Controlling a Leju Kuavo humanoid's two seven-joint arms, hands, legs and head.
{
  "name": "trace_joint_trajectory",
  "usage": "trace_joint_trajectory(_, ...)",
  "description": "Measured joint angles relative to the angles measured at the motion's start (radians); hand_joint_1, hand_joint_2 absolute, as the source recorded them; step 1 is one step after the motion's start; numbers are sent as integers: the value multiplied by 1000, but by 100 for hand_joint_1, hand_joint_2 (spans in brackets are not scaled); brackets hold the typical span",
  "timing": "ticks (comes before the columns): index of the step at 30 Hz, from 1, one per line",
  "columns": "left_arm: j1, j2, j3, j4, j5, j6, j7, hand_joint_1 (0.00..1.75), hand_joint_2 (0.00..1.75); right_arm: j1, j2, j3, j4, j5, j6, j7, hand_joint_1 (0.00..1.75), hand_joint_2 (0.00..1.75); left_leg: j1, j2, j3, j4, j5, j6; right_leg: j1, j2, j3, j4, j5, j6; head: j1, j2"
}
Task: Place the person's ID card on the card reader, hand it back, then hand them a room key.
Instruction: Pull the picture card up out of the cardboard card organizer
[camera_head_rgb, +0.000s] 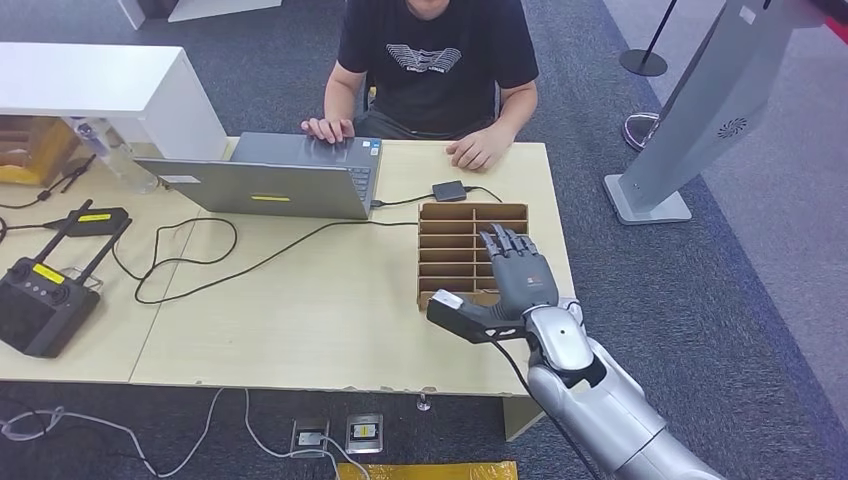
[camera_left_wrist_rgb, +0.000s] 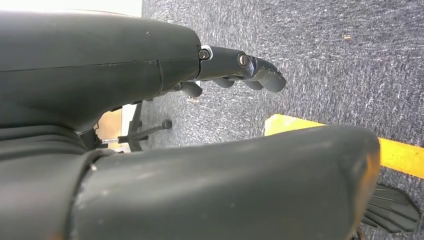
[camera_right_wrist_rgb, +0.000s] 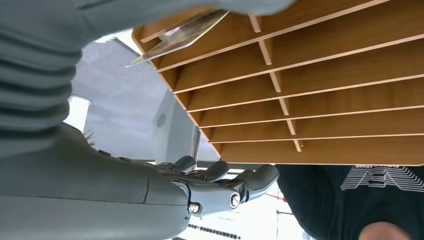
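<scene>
My right hand (camera_head_rgb: 518, 278) hovers over the near half of a wooden slotted box (camera_head_rgb: 450, 230) at the table's right side, fingers straight and thumb stretched out to the left, holding nothing. In the right wrist view a card (camera_right_wrist_rgb: 175, 32) lies in a compartment of the box (camera_right_wrist_rgb: 325, 75) close to the thumb, while the fingers (camera_right_wrist_rgb: 225, 182) stay apart from it. A small dark card reader (camera_head_rgb: 449, 190) sits just beyond the box. The person (camera_head_rgb: 430, 50) sits across the table. My left hand (camera_left_wrist_rgb: 210, 65) hangs over carpet, empty, its fingers loosely extended.
An open laptop (camera_head_rgb: 270, 180) stands at the far middle with the person's hand on it; their other hand (camera_head_rgb: 480, 150) rests near the reader. Cables cross the table's left half. A black remote controller (camera_head_rgb: 40, 300) lies at the left. A white kiosk stand (camera_head_rgb: 690, 110) rises to the right.
</scene>
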Motion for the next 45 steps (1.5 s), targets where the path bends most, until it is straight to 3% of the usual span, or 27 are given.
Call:
trace_joint_trajectory(21,0,-7,8,0,-1,-4,2,0,0,16,2,-17,-46,57,-9,8,0,175,0,0,0,0,0,0,0,0,0,0,0,0,0,0)
trace_joint_trajectory(30,0,-7,8,0,-15,-8,2,0,0,46,1,-17,9,66,-145,-19,0,175,0,0,0,0,0,0,0,0,0,0,0,0,0,0)
trace_joint_trajectory(45,0,-7,8,0,-18,-12,2,0,0,69,1,-16,47,51,-155,0,0,175,0,0,0,0,0,0,0,0,0,0,0,0,0,0)
